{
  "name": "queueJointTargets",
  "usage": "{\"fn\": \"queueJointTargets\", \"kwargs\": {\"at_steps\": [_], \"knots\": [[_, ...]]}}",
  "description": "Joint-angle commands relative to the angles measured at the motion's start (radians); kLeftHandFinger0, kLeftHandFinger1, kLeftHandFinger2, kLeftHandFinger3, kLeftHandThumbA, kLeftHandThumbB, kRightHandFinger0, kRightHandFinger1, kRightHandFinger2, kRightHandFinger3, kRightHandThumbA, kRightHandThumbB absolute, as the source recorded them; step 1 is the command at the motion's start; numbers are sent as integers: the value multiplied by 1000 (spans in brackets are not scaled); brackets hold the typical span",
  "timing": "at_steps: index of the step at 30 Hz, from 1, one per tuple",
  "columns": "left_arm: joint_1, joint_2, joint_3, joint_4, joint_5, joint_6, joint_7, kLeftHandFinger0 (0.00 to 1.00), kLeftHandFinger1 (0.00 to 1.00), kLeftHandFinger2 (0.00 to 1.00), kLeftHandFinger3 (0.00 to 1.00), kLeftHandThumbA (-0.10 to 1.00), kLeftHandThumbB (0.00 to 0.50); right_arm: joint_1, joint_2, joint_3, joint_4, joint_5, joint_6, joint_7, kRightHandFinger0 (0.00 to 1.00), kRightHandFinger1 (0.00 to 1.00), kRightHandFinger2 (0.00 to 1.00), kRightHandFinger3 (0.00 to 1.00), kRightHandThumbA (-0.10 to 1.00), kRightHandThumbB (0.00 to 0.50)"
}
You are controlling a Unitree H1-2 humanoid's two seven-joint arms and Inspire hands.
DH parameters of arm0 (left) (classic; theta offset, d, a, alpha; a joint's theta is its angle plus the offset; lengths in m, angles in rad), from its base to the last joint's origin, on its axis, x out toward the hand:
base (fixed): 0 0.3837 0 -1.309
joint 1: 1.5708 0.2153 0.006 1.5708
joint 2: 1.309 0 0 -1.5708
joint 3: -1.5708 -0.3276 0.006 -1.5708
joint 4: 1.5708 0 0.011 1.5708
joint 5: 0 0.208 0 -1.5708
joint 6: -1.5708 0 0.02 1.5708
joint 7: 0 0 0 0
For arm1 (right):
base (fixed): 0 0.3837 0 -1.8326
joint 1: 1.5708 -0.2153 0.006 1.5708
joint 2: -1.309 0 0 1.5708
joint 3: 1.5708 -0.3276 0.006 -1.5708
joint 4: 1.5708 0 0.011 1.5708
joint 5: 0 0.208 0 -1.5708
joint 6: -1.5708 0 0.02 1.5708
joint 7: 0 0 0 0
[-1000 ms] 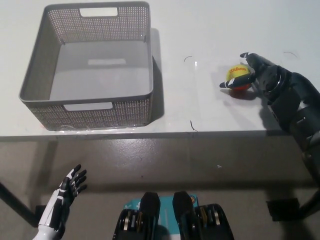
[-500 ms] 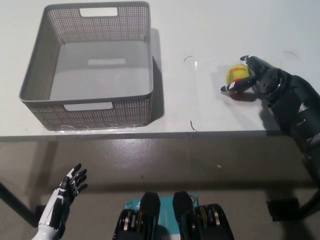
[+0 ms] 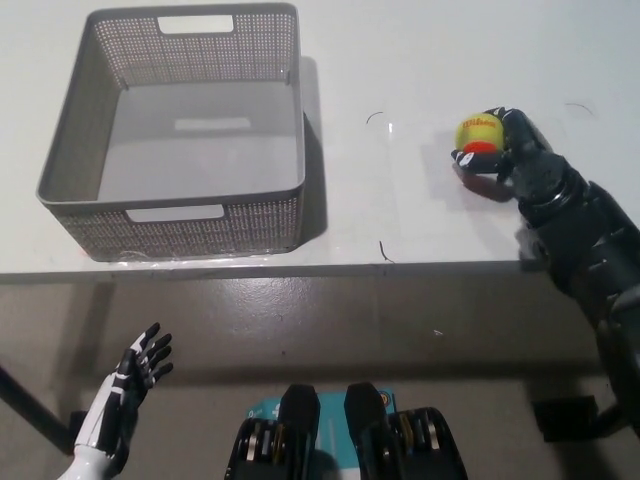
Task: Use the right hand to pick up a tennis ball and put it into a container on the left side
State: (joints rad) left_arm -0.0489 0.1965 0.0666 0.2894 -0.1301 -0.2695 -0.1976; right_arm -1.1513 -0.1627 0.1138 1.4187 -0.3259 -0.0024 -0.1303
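Head view looks steeply down on a white tabletop (image 3: 400,60) that fills the far half of the scene, with grey floor on the near side. On the left of the tabletop stands a grey perforated basket (image 3: 290,120), the container the task names; nothing lies in it. Well apart from it, on the right of the tabletop, the black right hand (image 3: 505,150) comes in from the near right with its fingers curled around the tennis ball (image 3: 479,132), which sits at the hand's far-left tip. The ball is yellow with red lettering; a dark shadow lies on the tabletop just beneath it, so it seems raised a little, though I cannot tell this for sure. The white left hand (image 3: 135,375) hangs low at the near left, below the tabletop edge, fingers spread and holding nothing. By my reading, the grasp is made; carrying the ball left across the tabletop and releasing it over the basket are both left to do.
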Motion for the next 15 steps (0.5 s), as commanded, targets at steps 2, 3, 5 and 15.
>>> {"fn": "queueJointTargets", "kwargs": {"at_steps": [2, 3, 5, 15], "knots": [[9, 14, 9, -11, -17, -37, -12, 1000, 1000, 1000, 1000, 1000, 190, -27, -3, -40, -12, 66, -101, -83, 3, 495, 805, 797, -100, 128], [18, 12, 6, -15, -5, -40, -6, 1000, 1000, 1000, 1000, 1000, 195, -18, -4, -49, -14, 73, -113, -86, 0, 486, 799, 790, -100, 124], [11, 15, 8, -11, -7, -44, -7, 1000, 1000, 1000, 1000, 1000, 198, -24, -2, -76, -16, 100, -141, -85, 0, 462, 766, 753, -100, 134], [18, 9, 13, 3, -14, -52, -5, 1000, 1000, 1000, 1000, 1000, 187, -116, 37, -102, -63, 130, -201, -94, 0, 447, 735, 708, -100, 136]]}}
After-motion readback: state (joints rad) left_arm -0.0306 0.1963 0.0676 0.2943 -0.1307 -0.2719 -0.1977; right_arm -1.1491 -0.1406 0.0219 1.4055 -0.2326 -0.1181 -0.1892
